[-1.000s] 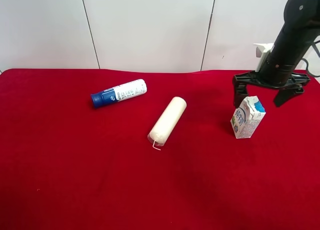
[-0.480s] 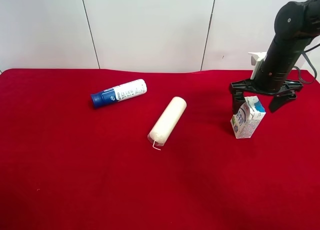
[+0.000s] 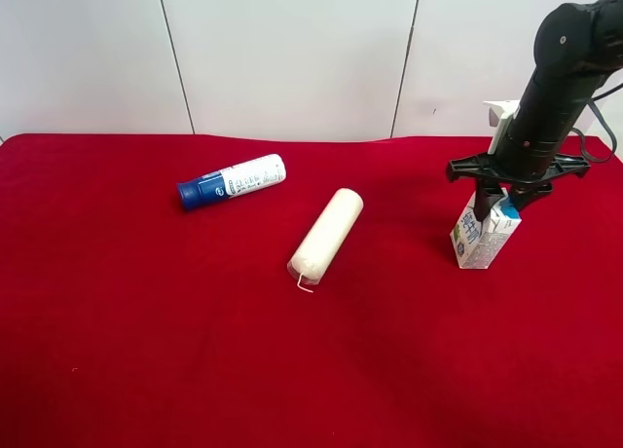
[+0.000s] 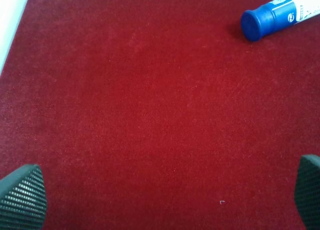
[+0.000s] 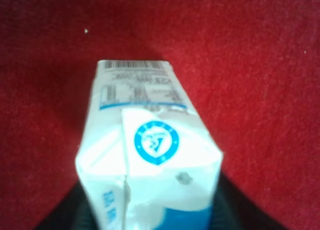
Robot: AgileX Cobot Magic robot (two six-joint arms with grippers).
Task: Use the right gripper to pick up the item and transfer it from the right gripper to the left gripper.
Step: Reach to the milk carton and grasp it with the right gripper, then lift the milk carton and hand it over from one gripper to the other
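Gently now: right gripper (image 3: 497, 203) pinches the milk carton (image 3: 479, 240) near its top.
Lift straight without crushing it; left gripper (image 4: 165, 195) hangs with fingers wide apart.

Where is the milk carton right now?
The milk carton stands on the red cloth at the exterior high view's right side, its top pinched between the fingers of the right gripper, well to the right of the cream roll.

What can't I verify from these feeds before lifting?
- Right wrist view: milk carton fills the middle of the frame, hiding right end effector pad contact; near print blurred.
- Exterior high view: left end effector out of frame; left wrist view shows only its fingertips.
- Left wrist view: blue-capped tube cut off by the edge.
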